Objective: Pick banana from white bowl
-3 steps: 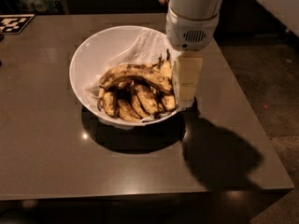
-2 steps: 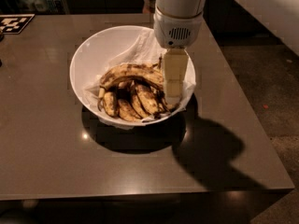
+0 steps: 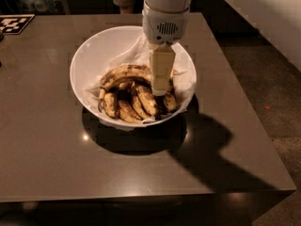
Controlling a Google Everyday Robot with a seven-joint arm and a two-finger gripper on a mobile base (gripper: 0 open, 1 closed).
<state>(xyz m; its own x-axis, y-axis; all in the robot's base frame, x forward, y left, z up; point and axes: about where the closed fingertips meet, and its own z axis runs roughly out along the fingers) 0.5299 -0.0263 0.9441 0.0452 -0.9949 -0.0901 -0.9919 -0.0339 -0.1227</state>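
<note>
A large glossy white bowl (image 3: 89,55) with a crumpled paper liner stands on the dark table. Several overripe spotted bananas lie in it. The longest, arched banana (image 3: 123,74) lies across the top of the pile, curving from the left toward the gripper. My gripper (image 3: 161,91) hangs straight down from the white arm over the right part of the bowl, its cream fingers just above the bananas at the right end of the arched one. The fingers hide what lies between them.
The bowl sits on a dark brown table (image 3: 56,164) whose right edge drops to a speckled floor (image 3: 268,88). A black-and-white marker tag (image 3: 14,23) lies at the table's far left corner. A person stands beyond the far edge.
The arm has moved left, from the bowl's right rim to over the bananas, and the gripper sits at about the same height.
</note>
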